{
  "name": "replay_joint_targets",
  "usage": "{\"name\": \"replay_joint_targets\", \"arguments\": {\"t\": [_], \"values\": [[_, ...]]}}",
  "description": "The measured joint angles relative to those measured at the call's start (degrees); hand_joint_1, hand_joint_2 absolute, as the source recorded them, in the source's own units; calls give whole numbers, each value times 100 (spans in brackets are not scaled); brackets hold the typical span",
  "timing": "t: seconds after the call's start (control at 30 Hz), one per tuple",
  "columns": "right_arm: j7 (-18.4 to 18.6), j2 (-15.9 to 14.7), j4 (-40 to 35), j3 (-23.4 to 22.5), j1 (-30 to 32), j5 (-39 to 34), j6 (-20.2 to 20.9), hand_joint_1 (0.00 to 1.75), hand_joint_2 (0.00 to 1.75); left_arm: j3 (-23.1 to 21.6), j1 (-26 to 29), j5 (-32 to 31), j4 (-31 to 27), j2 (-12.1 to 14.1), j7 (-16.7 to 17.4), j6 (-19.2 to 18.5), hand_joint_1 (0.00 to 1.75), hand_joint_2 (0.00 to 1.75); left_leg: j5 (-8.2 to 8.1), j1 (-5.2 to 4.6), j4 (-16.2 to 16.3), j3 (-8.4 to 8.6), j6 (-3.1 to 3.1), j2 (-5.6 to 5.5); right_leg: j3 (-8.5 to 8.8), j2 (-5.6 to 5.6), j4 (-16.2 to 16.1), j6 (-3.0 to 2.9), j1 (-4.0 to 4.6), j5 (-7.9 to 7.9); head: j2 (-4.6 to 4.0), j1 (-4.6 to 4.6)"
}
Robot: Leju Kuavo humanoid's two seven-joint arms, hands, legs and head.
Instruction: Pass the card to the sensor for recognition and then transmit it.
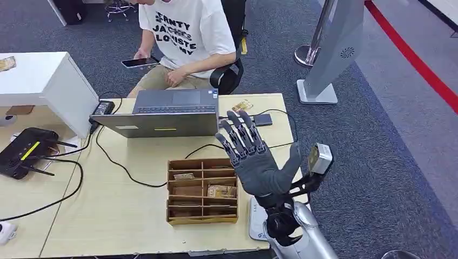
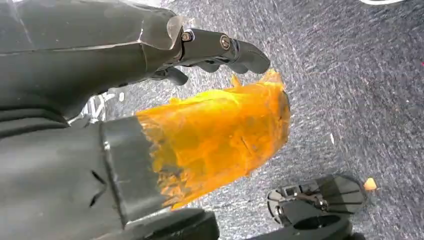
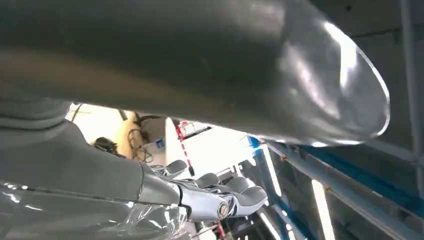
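Note:
My right hand [image 1: 254,159] is raised over the table's right side, palm up and fingers spread, holding nothing. In the right wrist view its fingers [image 3: 220,192] stretch out straight. Left of it stands a wooden divided box [image 1: 202,190] with a card [image 1: 183,176] in an upper slot and another card [image 1: 222,191] lower down. A white flat sensor pad [image 1: 254,220] lies at the table's front edge, partly hidden by my right forearm. My left hand [image 2: 200,100] hangs above the grey carpet with an orange-wrapped thumb, dark fingers [image 2: 225,47] loosely bent, nothing between them.
A person with a phone sits behind the table at a grey laptop [image 1: 167,113]. A loose card [image 1: 241,105] and a dark flat device [image 1: 263,119] lie near the laptop. Black cables cross the tabletop [image 1: 108,205]. A black router [image 1: 24,151] sits far left.

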Motion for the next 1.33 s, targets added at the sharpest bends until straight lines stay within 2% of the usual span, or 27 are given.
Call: {"name": "replay_joint_targets", "arguments": {"t": [0.1,0.37,1.33], "values": [[7,112,-79,0,-55,-4,52,0,0,0,-38,-35,0,31,-5,-35,0,0,0,0,0,-1,0,0,0,0,0,0,0,-1,0,-2],[-87,166,-308,0,-97,231,258,0,0,-2,-56,-112,0,59,2,-55,0,0,-1,-1,0,-2,1,0,0,0,-3,1,-1,0,0,-2],[-114,182,-356,35,-132,420,278,0,0,-2,-63,-107,0,70,-22,-122,0,0,-1,-1,0,-1,0,0,0,0,-2,1,0,0,0,0]]}}
